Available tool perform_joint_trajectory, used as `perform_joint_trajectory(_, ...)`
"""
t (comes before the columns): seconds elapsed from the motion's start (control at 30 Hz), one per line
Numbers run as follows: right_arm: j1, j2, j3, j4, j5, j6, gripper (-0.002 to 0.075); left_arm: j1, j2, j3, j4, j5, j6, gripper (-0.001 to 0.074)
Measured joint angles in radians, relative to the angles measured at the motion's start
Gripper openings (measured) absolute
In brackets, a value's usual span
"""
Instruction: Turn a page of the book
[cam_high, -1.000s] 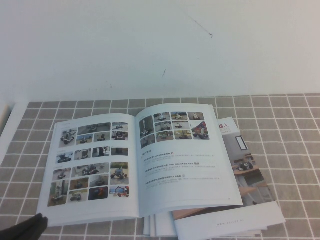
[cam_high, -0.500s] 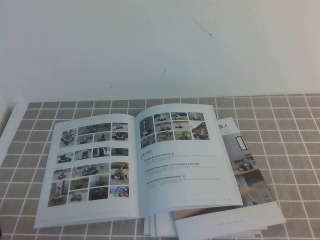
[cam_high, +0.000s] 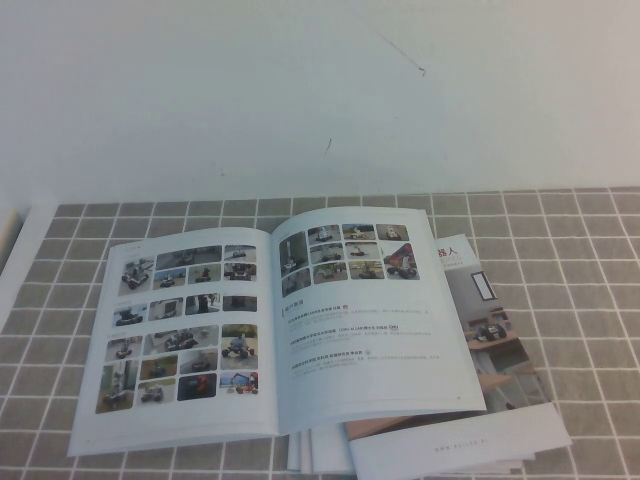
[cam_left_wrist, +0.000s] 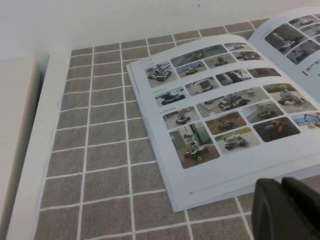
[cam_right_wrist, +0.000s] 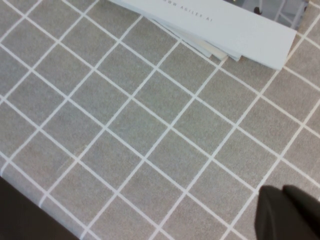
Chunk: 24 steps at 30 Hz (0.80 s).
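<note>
Book: the book (cam_high: 275, 330) lies open at the tiled table's (cam_high: 580, 260) centre, photo-grid page (cam_high: 180, 320) at 9 o'clock.
Left gripper: my left gripper (cam_left_wrist: 287, 210) hovers off the book's near-left corner; opening, I cannot tell.
Right gripper: my right gripper (cam_right_wrist: 290, 212) hovers over bare tiles near the loose sheets (cam_right_wrist: 225, 25); opening, cannot tell.

The book (cam_left_wrist: 235, 120) carries a small page number, apparently "37", at the corner of its photo-grid page (cam_left_wrist: 200, 145), near the left gripper (cam_left_wrist: 287, 210). A line of small print, seemingly a web address beginning "www", runs along the loose white sheet (cam_right_wrist: 220, 22), well apart from the right gripper (cam_right_wrist: 290, 215). The brochure (cam_high: 490, 320) shows red Chinese characters, the last reading "人".
</note>
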Motion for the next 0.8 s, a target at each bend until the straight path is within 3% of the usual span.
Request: perform_joint_trajectory(0.8, 0.0, 0.0, 0.002, 0.0, 0.0, 0.0, -0.0001, 0.0, -0.002, 0.0, 0.006, 0.001, -0.103, -0.0004)
